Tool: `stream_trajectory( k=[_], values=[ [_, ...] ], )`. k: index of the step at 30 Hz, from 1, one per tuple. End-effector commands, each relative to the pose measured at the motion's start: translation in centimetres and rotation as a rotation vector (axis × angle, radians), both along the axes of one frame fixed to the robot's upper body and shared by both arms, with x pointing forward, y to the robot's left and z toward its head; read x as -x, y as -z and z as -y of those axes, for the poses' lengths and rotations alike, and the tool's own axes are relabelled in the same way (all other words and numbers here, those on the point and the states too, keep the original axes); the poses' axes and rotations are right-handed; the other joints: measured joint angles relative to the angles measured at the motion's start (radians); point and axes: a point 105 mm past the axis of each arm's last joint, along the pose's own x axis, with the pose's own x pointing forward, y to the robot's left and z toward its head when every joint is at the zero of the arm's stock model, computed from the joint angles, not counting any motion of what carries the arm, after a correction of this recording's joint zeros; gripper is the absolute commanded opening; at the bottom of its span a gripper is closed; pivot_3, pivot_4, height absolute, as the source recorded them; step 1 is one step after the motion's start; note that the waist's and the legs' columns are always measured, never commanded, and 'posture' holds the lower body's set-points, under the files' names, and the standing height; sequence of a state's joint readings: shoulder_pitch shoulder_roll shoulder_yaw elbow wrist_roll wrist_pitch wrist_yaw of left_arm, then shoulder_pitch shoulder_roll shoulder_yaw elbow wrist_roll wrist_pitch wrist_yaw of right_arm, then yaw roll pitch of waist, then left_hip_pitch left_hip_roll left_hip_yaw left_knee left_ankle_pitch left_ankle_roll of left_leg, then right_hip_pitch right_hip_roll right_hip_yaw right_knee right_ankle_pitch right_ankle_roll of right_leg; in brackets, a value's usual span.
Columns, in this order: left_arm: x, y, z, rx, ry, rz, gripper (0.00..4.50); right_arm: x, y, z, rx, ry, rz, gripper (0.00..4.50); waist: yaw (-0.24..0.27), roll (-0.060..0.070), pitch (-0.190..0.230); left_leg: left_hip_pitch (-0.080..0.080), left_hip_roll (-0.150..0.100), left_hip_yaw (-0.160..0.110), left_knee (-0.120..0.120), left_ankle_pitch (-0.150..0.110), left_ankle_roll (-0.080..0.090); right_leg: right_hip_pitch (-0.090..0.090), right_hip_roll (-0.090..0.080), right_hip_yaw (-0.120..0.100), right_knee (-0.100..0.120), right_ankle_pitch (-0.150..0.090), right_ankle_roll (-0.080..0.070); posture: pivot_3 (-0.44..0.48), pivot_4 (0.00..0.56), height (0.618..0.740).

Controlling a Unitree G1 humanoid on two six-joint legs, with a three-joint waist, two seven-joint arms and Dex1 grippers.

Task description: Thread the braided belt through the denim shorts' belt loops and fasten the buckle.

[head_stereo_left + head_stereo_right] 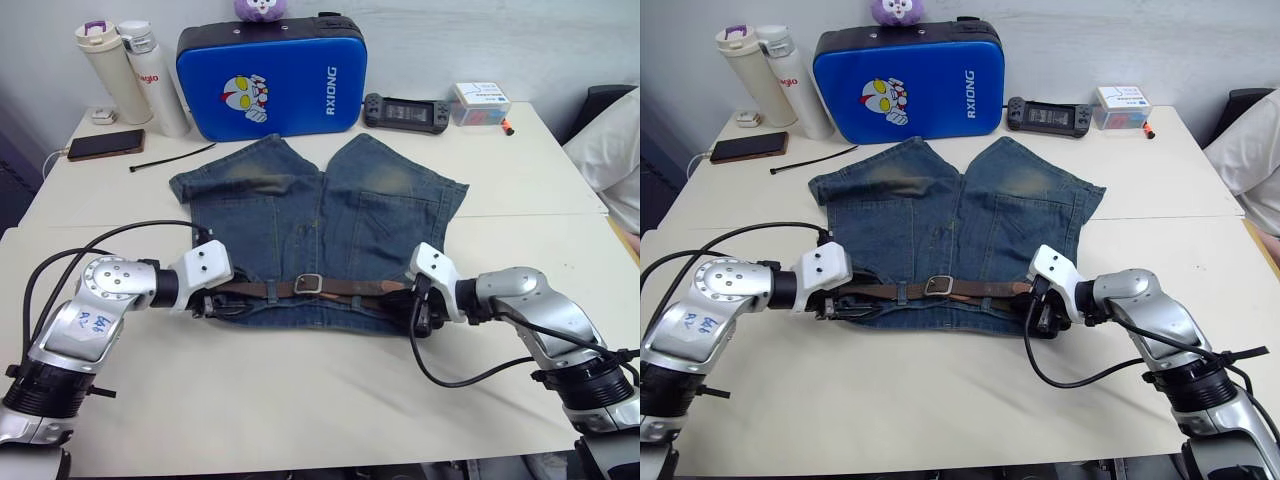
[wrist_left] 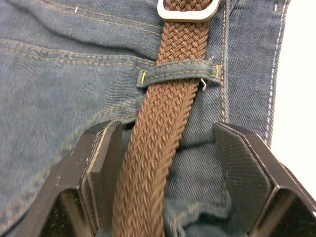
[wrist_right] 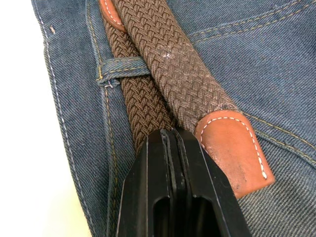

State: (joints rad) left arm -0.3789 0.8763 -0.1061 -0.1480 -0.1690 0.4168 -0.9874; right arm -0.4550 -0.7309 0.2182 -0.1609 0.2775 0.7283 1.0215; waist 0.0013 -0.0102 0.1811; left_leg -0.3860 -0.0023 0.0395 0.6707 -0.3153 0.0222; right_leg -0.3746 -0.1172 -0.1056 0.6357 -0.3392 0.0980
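I see the shorts (image 1: 320,225) flat on the table (image 1: 300,400), waistband toward me. The belt (image 1: 345,287) runs along that waistband, under a loop (image 2: 177,76), buckle (image 1: 308,283) mid-waist. My left gripper (image 2: 168,173) is spread, one finger each side of the belt. My right gripper (image 3: 173,148) is pressed together, just beside the tan belt tip (image 3: 237,148).

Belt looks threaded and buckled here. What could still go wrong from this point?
The right gripper, jaws shut, sits against the belt beside the loose leather tip; pulling away could drag the belt or bunch the shorts. The tip lies outside the loop, so it may flop. The left gripper, jaws open, straddles the belt and could snag it when lifting.
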Motion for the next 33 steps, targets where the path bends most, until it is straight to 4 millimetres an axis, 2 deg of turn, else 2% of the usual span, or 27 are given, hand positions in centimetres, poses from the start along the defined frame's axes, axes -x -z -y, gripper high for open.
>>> stream_trajectory(
  k=[1, 4, 9, 10, 14, 21, 25, 33],
  values=[
    [-0.3, -0.9, 0.6, -0.008, 0.012, 0.052, 3.26, 0.3, 1.3, 0.8, 0.033, 0.042, -0.052, 0.00, 0.000, 0.000, 0.000, 0.000, 0.000, 0.000, 0.000, 0.000, 0.000, 0.000, 0.000, 0.000, 0.000, 0.000, 0.000, 0.000, 0.150, 0.725],
    [-0.3, -0.7, 0.4, -0.062, 0.023, 0.053, 2.45, 0.3, 1.4, 0.9, 0.032, 0.048, -0.052, 0.00, 0.000, 0.000, 0.000, 0.000, 0.000, 0.000, 0.000, 0.000, 0.000, 0.000, 0.000, 0.000, 0.000, 0.000, 0.000, 0.000, 0.150, 0.725],
    [-0.5, -0.9, 0.0, -0.064, -0.002, 0.049, 0.23, 0.3, 1.5, 1.0, 0.031, 0.054, -0.053, 0.00, 0.003, 0.000, 0.000, 0.000, 0.000, 0.000, 0.001, 0.000, 0.000, 0.000, 0.000, 0.000, 0.000, 0.000, 0.000, 0.000, 0.150, 0.725],
    [-0.5, -1.0, -0.1, -0.059, -0.006, 0.045, 0.05, 0.3, 1.5, 1.0, 0.032, 0.054, -0.053, 0.00, 0.003, 0.000, 0.000, 0.000, 0.000, 0.000, 0.001, 0.000, 0.000, 0.000, 0.000, 0.000, 0.000, 0.000, 0.000, 0.000, 0.150, 0.725],
    [-0.4, -1.1, -0.9, -0.069, -0.034, 0.026, 0.05, 0.2, 1.5, 1.0, 0.034, 0.054, -0.054, 0.00, 0.002, 0.000, 0.000, 0.000, 0.000, 0.000, 0.001, 0.000, 0.000, 0.000, 0.000, 0.000, 0.000, 0.000, 0.000, 0.000, 0.150, 0.725],
    [-0.1, -0.7, -4.4, -0.099, -0.154, -0.005, 0.05, 0.2, 1.8, 1.0, 0.043, 0.047, -0.065, 0.00, -0.004, 0.000, 0.000, 0.000, 0.000, 0.000, 0.000, 0.000, 0.000, 0.000, 0.000, 0.000, 0.000, 0.000, 0.000, 0.000, 0.150, 0.725],
    [0.3, 0.3, -6.6, -0.107, -0.263, -0.055, 0.05, 0.0, 1.9, 0.9, 0.049, 0.042, -0.068, 0.00, -0.007, 0.000, 0.000, 0.001, 0.001, 0.000, -0.002, 0.000, 0.000, 0.000, 0.000, 0.000, 0.000, 0.000, 0.000, 0.000, 0.150, 0.725],
    [0.6, 1.3, -7.2, -0.093, -0.321, -0.083, 0.05, 0.0, 1.8, 1.1, 0.055, 0.037, -0.066, 0.00, -0.007, 0.000, 0.000, 0.001, 0.001, 0.000, -0.002, 0.000, 0.000, 0.000, 0.000, 0.000, 0.000, 0.000, 0.000, 0.000, 0.150, 0.725]
  ],
)
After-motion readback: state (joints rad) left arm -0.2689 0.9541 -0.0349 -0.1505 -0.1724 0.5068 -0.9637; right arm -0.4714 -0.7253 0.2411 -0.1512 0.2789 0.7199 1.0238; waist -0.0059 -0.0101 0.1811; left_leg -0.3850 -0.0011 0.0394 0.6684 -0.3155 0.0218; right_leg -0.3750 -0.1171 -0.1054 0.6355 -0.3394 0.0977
